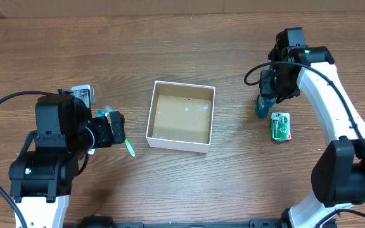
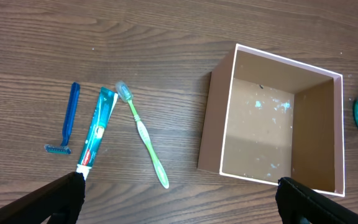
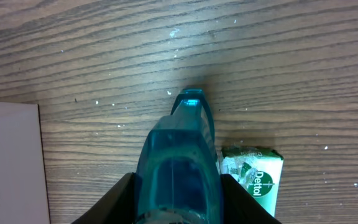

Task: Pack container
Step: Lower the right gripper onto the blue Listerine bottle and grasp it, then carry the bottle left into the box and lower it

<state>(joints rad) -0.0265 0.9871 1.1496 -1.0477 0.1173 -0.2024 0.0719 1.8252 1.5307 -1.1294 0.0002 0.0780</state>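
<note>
With the left gripper (image 2: 179, 193) held apart, the blue bottle (image 3: 185, 143) was clamped by the right gripper (image 3: 179, 196), to be lifted next into the box (image 1: 177, 145).

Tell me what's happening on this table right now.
Two robot arms are packing toiletries. The right gripper is closed around a blue bottle next to a Dettol soap packet, right of the container, which holds nothing yet. The left gripper hangs open above a toothbrush, toothpaste tube and razor lying left of the container.
</note>
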